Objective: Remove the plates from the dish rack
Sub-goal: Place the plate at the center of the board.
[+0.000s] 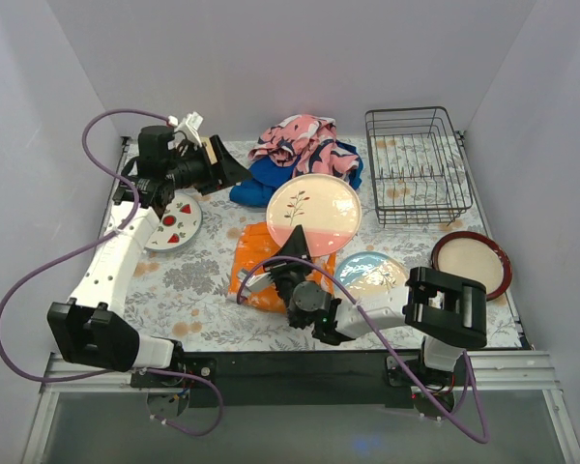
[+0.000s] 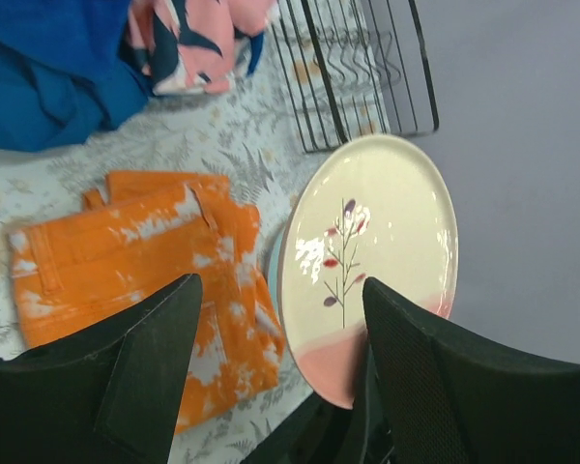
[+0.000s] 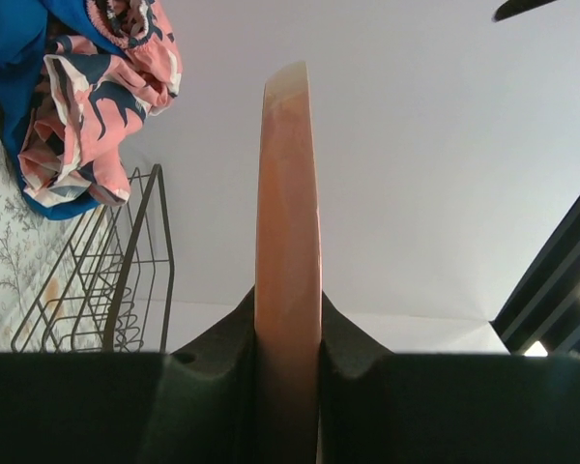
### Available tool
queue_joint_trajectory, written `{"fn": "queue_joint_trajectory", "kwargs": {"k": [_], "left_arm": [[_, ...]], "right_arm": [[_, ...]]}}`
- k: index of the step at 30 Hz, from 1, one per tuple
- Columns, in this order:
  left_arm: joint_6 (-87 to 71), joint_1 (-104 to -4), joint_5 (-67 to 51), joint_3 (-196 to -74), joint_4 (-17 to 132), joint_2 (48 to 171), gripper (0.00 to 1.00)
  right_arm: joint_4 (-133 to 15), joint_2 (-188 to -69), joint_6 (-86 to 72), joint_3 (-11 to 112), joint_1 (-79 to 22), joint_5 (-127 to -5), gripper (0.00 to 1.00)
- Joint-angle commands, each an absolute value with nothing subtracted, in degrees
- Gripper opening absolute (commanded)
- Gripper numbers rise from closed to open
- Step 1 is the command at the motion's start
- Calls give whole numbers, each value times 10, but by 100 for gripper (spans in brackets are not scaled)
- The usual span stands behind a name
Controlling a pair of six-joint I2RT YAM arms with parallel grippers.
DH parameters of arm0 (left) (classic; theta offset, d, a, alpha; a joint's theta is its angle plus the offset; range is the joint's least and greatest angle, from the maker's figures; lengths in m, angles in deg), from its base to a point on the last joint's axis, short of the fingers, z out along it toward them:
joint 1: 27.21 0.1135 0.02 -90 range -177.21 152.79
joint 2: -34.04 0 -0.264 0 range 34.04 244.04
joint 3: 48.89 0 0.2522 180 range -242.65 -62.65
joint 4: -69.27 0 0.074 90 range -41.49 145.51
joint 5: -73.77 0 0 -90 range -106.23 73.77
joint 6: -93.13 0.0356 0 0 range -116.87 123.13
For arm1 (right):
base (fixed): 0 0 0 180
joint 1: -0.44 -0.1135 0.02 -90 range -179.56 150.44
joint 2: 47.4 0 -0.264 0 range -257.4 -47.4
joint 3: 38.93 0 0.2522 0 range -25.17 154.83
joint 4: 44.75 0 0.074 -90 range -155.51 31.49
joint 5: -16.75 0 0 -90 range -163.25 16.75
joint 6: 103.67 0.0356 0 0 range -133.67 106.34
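My right gripper point(image 1: 297, 242) is shut on the near rim of a cream-and-pink plate point(image 1: 314, 205) with a twig print and holds it tilted above the orange cloth. In the right wrist view the plate point(image 3: 288, 184) stands edge-on between the shut jaws point(image 3: 288, 333). It also shows in the left wrist view point(image 2: 372, 242). My left gripper point(image 1: 224, 162) is open and empty at the back left, its fingers point(image 2: 155, 338) spread. The dark wire dish rack point(image 1: 418, 166) stands at the back right with no plates in it. It also shows in both wrist views point(image 2: 358, 72) point(image 3: 111, 290).
A watermelon-print plate point(image 1: 177, 223) lies at the left. A blue-cream plate point(image 1: 372, 274) and a red-rimmed plate point(image 1: 472, 263) lie at the front right. An orange cloth point(image 1: 259, 263) lies under the held plate. Pink and blue cloths point(image 1: 300, 147) are bunched at the back.
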State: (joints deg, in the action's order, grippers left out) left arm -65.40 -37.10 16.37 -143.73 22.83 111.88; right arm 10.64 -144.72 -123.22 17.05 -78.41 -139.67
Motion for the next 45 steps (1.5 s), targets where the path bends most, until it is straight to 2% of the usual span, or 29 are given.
{"fn": "queue_joint_trajectory", "kwargs": {"k": [1, 4, 9, 13, 19, 24, 27, 30, 34, 37, 40, 41, 42, 44, 45], "left_arm": [[-667, -371, 323, -1376, 316, 1114, 66], [-693, -371, 369, -1339, 365, 1122, 66], [-703, -371, 364, -1293, 399, 1134, 66], [-784, -371, 430, -1253, 503, 1150, 66], [-882, -373, 481, -1185, 648, 1156, 61], [-924, -385, 498, -1165, 687, 1177, 57], [-997, -389, 520, -1137, 788, 1187, 54], [-1002, -393, 521, -1128, 821, 1193, 45], [-1022, -400, 527, -1125, 834, 1208, 2], [-1082, -400, 540, -1109, 895, 1213, 0], [-1143, -400, 542, -1103, 950, 1213, 0], [-1163, -400, 542, -1102, 966, 1215, 0], [-1179, -400, 540, -1100, 981, 1215, 0], [-1210, -400, 538, -1106, 1005, 1216, 0], [-1215, -400, 538, -1110, 1008, 1218, 0]], "right_arm": [[397, -1404, -1241, 182, -794, -1398, 1], [397, -1400, -1232, 182, -795, -1394, 1], [398, -1391, -1213, 190, -798, -1396, 1], [398, -1399, -1220, 196, -798, -1388, 1], [398, -1410, -1211, 213, -799, -1388, 1], [398, -1439, -1199, 226, -804, -1389, 1], [398, -1459, -1196, 233, -805, -1391, 1], [398, -1474, -1186, 240, -809, -1391, 1], [398, -1493, -1177, 253, -809, -1393, 1], [398, -1514, -1176, 258, -809, -1397, 1], [398, -1531, -1172, 259, -809, -1406, 21], [398, -1534, -1169, 256, -809, -1408, 37], [398, -1540, -1163, 250, -809, -1409, 44], [398, -1545, -1154, 243, -809, -1422, 56], [398, -1547, -1142, 234, -809, -1428, 57]]}}
